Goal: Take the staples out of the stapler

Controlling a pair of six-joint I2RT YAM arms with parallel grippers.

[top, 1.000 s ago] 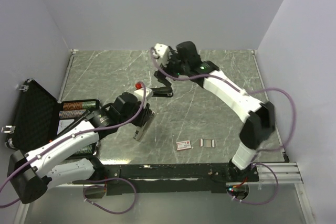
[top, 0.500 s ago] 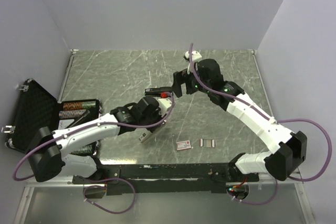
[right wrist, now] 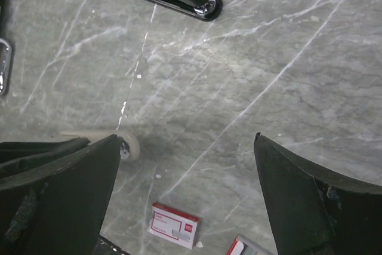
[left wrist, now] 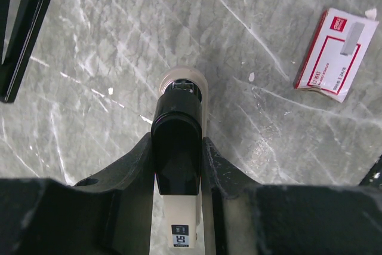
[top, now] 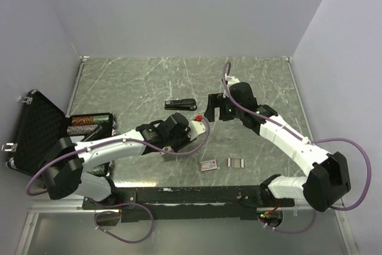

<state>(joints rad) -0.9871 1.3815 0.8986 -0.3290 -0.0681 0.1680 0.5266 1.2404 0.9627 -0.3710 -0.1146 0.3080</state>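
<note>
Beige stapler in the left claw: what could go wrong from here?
1. The left claw holds the beige stapler only by its sides, one end toward the table; it may pivot or slip when pulled.
2. The right claw stands open nearby; coming in, it might knock the left claw or the black stapler.
</note>
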